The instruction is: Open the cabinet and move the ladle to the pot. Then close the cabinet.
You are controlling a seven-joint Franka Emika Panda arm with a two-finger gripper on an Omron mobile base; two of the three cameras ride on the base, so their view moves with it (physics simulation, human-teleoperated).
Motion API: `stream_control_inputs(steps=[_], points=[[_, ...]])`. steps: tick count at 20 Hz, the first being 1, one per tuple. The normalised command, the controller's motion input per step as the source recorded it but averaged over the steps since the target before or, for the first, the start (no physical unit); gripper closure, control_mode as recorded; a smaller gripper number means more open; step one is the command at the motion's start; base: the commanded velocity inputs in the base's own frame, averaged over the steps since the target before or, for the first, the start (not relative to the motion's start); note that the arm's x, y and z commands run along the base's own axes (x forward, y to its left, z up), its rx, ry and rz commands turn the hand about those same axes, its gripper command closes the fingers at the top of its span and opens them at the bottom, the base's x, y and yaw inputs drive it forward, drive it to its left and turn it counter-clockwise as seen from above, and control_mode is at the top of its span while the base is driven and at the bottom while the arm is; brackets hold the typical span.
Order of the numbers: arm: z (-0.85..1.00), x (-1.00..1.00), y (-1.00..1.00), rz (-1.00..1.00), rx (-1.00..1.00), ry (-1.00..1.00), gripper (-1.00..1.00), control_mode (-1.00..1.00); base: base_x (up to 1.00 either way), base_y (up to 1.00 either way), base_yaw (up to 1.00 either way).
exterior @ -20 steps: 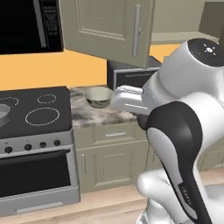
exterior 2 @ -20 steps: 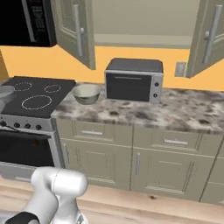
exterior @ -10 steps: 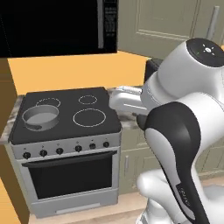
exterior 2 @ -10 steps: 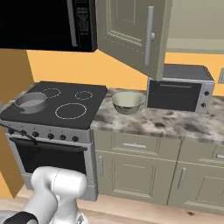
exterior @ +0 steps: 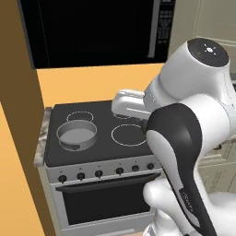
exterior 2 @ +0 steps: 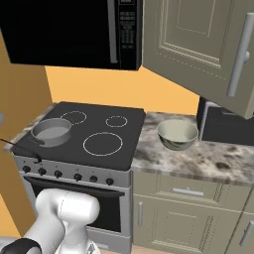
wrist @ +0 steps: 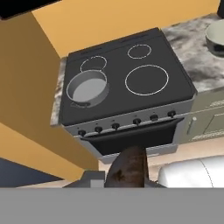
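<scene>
Ladle (wrist: 127,168) sits clamped in our end effector (wrist: 127,183), held high for carry; pot (wrist: 87,87) waits on stove's (wrist: 175,94) front-left burner, cabinet (exterior 2: 198,47) door open.

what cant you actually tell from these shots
- Hand: in the hand view a brown ladle covers the fingertips, so open or shut is unclear.
- Ladle: its handle and full shape are cut off at the bottom of that view.
- Cabinet: its inside is hidden behind the open door in the right base view.
- Pot: whether anything is in it is not clear.
</scene>
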Motion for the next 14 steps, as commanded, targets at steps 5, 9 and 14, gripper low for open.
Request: stream_control_inputs(steps=[5,9,14], points=[[-0.43,0.7,0.05,0.05,0.0,0.08,1.0,-1.0,0.0,0.0,0.0],[-0.61,0.78,0.0,0.06,0.0,0.06,1.0,-1.0,0.0,0.0,0.0],[-0.5,0.75,0.07,0.05,0.0,0.03,1.0,-1.0,0.0,0.0,0.0]])
